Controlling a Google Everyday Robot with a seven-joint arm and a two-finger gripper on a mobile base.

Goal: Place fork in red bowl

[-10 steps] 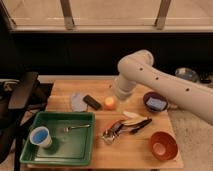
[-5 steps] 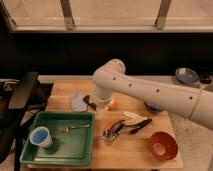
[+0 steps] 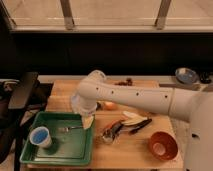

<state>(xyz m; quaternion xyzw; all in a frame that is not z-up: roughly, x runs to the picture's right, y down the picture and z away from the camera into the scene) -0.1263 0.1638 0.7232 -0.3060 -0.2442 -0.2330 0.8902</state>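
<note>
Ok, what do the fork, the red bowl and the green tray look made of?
The fork: likely metal, thin, silvery-grey glint. The red bowl: glossy orange-red, plastic or glazed ceramic; can't tell which. The green tray: matte, probably plastic. The gripper hangs over the tray's right edge, beside the fork.

White arm (image 3: 150, 100) stretching in from the right, gripper (image 3: 88, 121) hanging low at its far end.
The long pale arm is running from the right edge of the view leftward to a thick rounded joint (image 3: 89, 96) left of centre. There it is bending sharply down, and the gripper is pointing downward just below that joint, mostly hidden behind it, only a pale tip showing.
</note>
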